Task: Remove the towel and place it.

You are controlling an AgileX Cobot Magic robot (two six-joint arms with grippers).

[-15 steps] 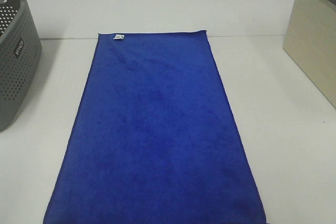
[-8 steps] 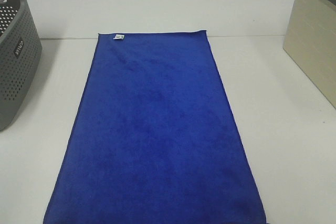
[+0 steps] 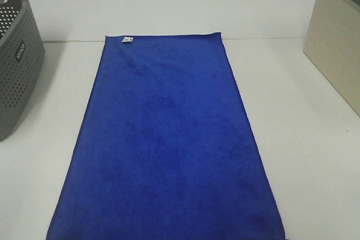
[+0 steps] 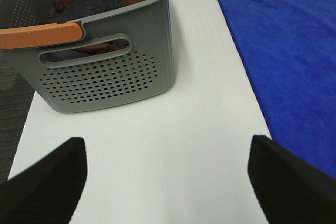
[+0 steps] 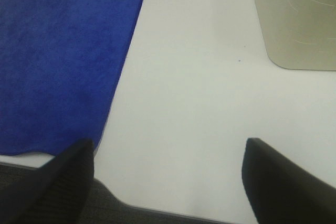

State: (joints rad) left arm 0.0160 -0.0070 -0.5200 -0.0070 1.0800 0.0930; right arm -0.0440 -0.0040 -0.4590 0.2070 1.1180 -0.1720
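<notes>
The royal-blue towel (image 3: 169, 144) lies flat and spread out lengthwise down the middle of the white table (image 3: 304, 139), with a small white tag (image 3: 127, 40) at its far left corner. Neither arm appears in the exterior high view. In the left wrist view my left gripper (image 4: 168, 182) is open above bare table, the towel (image 4: 283, 45) to one side and the basket to the other. In the right wrist view my right gripper (image 5: 168, 182) is open over the table's near edge, beside the towel's (image 5: 58, 56) near corner. Nothing is between either pair of fingers.
A grey perforated basket (image 3: 17, 60) stands at the left edge; in the left wrist view the basket (image 4: 105, 72) has an orange handle and dark and brown clothes inside. A beige box (image 3: 337, 43) stands at the right, and the box (image 5: 294, 19) also shows in the right wrist view.
</notes>
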